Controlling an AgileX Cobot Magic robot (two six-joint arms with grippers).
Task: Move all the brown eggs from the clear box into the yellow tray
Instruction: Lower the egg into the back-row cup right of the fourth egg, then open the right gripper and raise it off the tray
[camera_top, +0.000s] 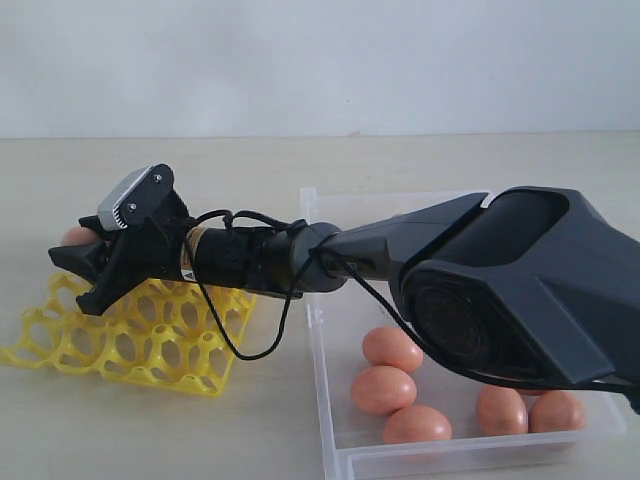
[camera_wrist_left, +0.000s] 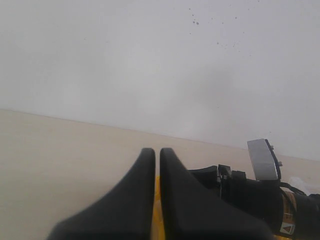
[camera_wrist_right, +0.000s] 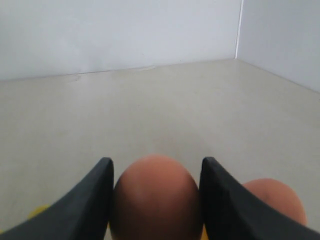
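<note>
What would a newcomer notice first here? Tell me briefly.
The big dark right arm stretches across the exterior view from right to left, its fingers clamped on a brown egg over the yellow tray. Next, five more eggs lie in the clear box at lower right.

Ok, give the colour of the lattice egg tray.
The plastic lattice egg tray is bright yellow; clearest in exterior view.

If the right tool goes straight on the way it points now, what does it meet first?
Likely the bare table: past the egg in the right tool, nothing else shows before the wall. Depth is unclear.
</note>
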